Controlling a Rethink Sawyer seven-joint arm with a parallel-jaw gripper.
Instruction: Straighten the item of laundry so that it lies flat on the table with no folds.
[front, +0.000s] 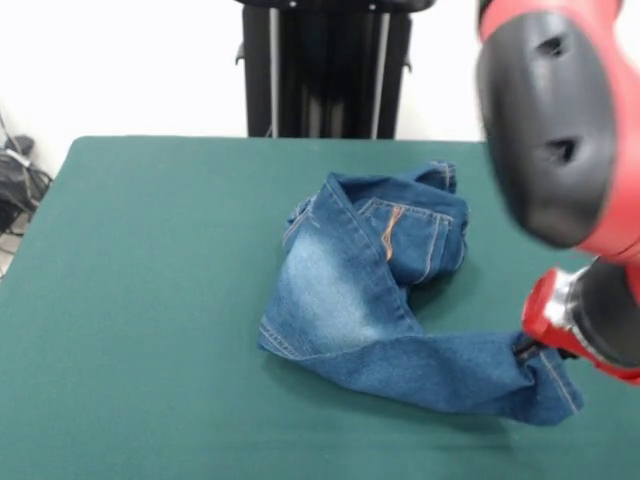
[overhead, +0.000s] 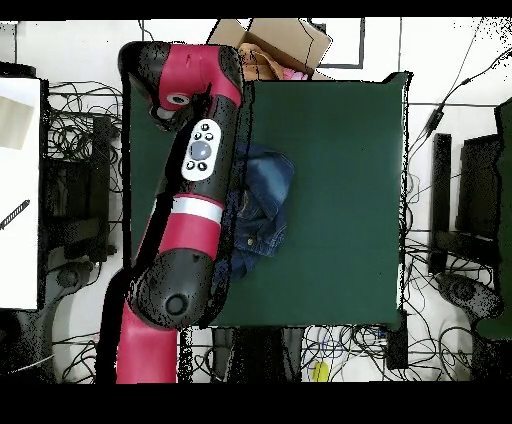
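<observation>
Nearest me, the extended leg of the crumpled blue denim jeans (front: 380, 300) lies right of centre on the green cloth-covered table (front: 130, 300). The red-and-black gripper (front: 528, 347) meets its hem; it is closed on the cloth. I judge denim limp, moderately heavy; grasp hems.

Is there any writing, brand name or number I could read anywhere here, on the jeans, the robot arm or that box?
None can be read.
Jeans: orange stitching only, no visible label.
Robot arm: a white panel with dark buttons, any markings too small to read.
Cardboard box past the table: no legible print.
</observation>
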